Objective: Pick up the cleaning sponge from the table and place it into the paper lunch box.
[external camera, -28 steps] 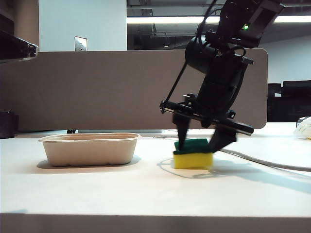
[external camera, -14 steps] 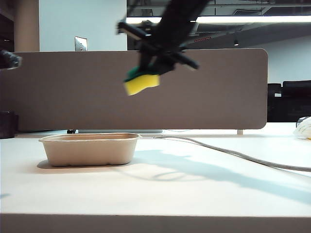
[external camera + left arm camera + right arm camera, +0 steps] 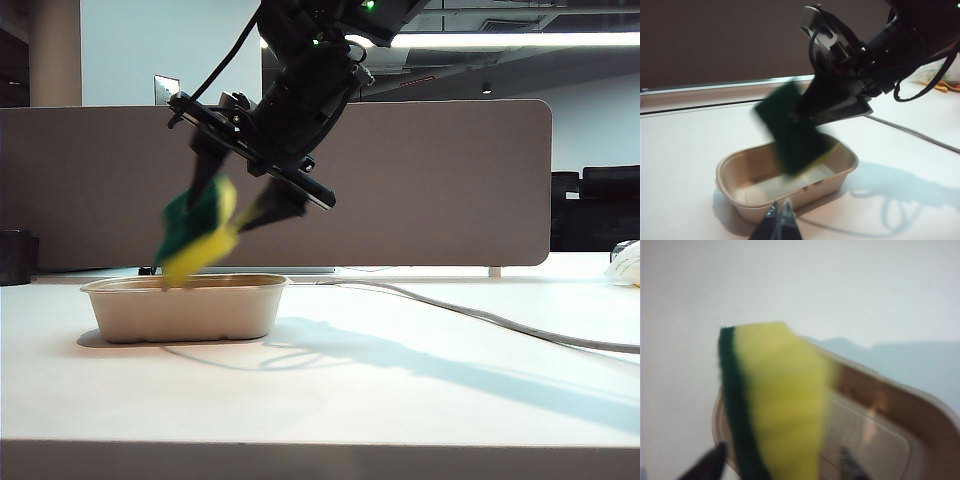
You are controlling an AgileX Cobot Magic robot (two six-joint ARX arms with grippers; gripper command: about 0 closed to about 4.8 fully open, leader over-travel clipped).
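**Item: sponge over box, right gripper apart**

- **Right gripper** [image 3: 222,205]: is being held in the upper left-centre of the exterior view, above the box, pointing down and to the left. Its jaws are being shown apart, wider than the sponge. In the right wrist view one dark fingertip [image 3: 707,465] is being seen just beside the sponge's green face, while the other is standing clear of the yellow side. Whether the first fingertip is touching the sponge cannot be told.
- **Sponge** [image 3: 198,238]: is being shown blurred and tilted in the air, between and below the fingertips. Its lower end is at the level of the box rim, over the box's left half. The green layer [image 3: 792,132] is being turned toward the left wrist camera, and the yellow foam [image 3: 780,405] toward the right wrist camera.
- **Box** [image 3: 185,310]: is being kept upright on the table, left of centre in the exterior view. No contents are visible inside it.
- **Left gripper** [image 3: 780,222]: is being caught only in the left wrist view, above the table and near the box. Only its dark tips are showing, and they are lying together.
- **Table** [image 3: 400,400]: white. The arm's shadow is being cast across it.
- **Divider** [image 3: 430,180]: grey-brown, along the back edge.
- **Cable** [image 3: 520,328]: is being trailed from centre to the right edge.
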